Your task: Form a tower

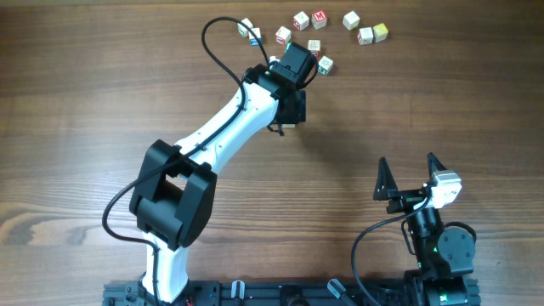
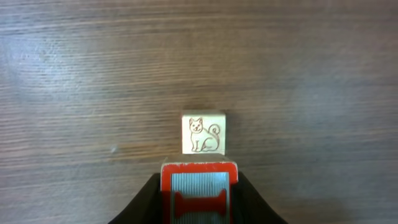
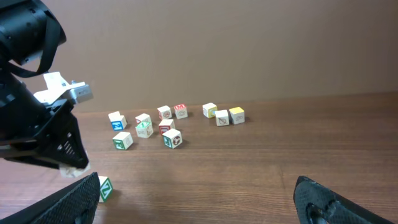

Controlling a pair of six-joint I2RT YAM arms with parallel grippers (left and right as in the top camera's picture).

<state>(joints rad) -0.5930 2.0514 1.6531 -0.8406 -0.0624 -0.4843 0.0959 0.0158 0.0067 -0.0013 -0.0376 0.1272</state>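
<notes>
So right now the left pincer [image 2: 199,184] is clamped on a red-edged cube [image 2: 199,199], and I'd say we're mid-stacking: that cube is on its way to being set down. The tower [image 2: 204,134] is the pale block with the little cat drawn on its top face. It sits on the table [image 2: 74,74] toward the far side, around the middle, just nearer than the scatter of loose cubes [image 1: 320,17]. From the wrist view I honestly can't tell how many blocks are under that cat face, or whether the held cube is hanging above it or just beside it. The two edges meet in the picture, but the cat is fully uncovered. The right pincer [image 1: 410,174] is parked at the near right with its fingers wide apart and nothing between them. The next move, I reckon, needs the held cube centred over the cat, lowered flat and square, and only then let go, since a tiny block like that could tip if it's nudged.
</notes>
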